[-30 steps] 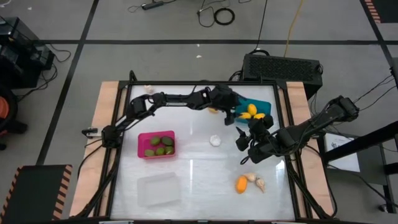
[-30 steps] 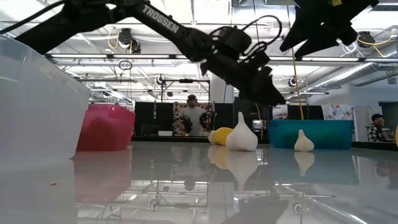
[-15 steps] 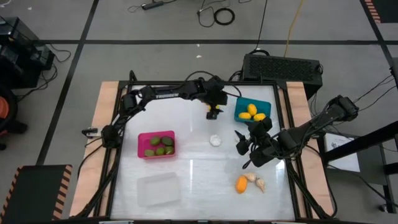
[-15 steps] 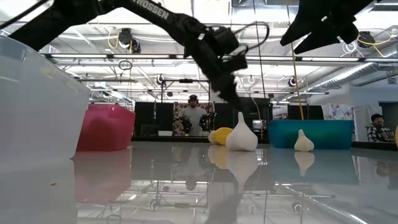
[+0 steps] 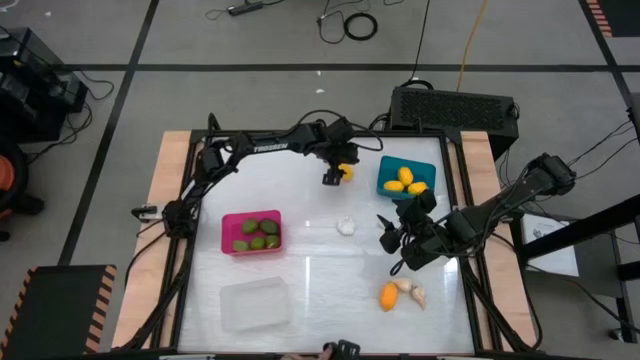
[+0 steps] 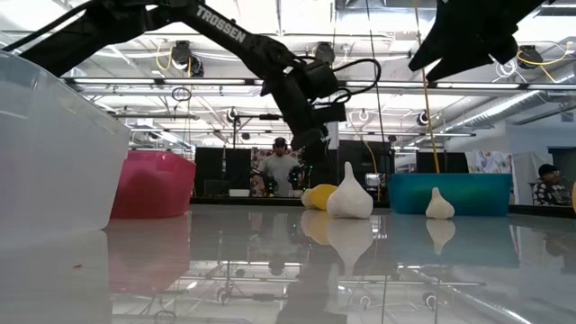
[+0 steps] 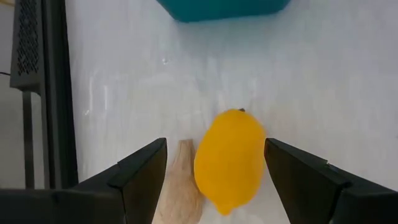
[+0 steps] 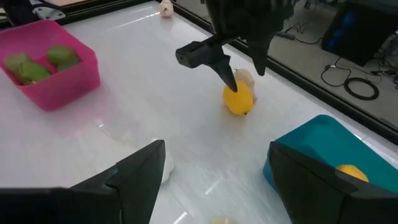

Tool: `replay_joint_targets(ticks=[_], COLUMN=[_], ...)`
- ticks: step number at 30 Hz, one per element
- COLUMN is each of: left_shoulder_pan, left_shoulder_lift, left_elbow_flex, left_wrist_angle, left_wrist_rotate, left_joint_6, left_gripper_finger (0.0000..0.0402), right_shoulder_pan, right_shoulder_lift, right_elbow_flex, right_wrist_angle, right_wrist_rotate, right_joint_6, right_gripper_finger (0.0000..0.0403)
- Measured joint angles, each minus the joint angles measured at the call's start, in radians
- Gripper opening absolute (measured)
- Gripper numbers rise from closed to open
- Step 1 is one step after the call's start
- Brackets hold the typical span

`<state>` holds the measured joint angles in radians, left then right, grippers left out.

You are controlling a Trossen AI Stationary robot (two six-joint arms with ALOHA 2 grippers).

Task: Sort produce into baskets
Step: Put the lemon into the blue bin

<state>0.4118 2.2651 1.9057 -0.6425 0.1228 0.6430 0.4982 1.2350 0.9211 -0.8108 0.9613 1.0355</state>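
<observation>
The left tool point(image 5: 334, 172) hangs over the far edge of the tabletop point(image 5: 310, 270), fingers spread apart, straddling a yellow fruit point(image 7: 229, 158) without gripping it. The fruit is a smooth, glossy oval with a small stem nub, lying just beside the teal basket point(image 5: 408, 178), which holds three more yellow fruits point(image 5: 404, 181). The left wrist view shows a pale beige piece point(image 7: 181, 186) touching the fruit's side; from above it is hidden under the tool, and its shape is hard to make out. The right tool point(image 5: 395, 233) hovers with its fingers apart near the right edge, below the teal basket. A white garlic bulb point(image 5: 345, 226) sits mid-tabletop. Near the front right corner lie an orange fruit point(image 5: 387, 295) and two beige bulbs point(image 5: 410, 290), close together. The pink basket point(image 5: 251, 232) toward the left edge holds green fruits point(image 5: 258, 232). The clear basket point(image 5: 255, 304), near the front edge, is faint from above and cut off in the low view.
</observation>
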Motion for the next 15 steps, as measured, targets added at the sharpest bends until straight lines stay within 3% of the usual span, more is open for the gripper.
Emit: replay_joint_targets(ticks=[15], left_shoulder_pan=[0.006], left_shoulder_lift=[0.059], left_elbow_flex=[0.0], left_wrist_angle=[-0.01], left_wrist_rotate=[-0.002], left_joint_6=[-0.005], left_gripper_finger=[0.0276], right_shoulder_pan=[0.001], right_shoulder_lift=[0.0], right_elbow_flex=[0.0], right_wrist_angle=[0.056], right_wrist_rotate=[0.001], right_joint_6=[-0.008], right_gripper_finger=[0.0279])
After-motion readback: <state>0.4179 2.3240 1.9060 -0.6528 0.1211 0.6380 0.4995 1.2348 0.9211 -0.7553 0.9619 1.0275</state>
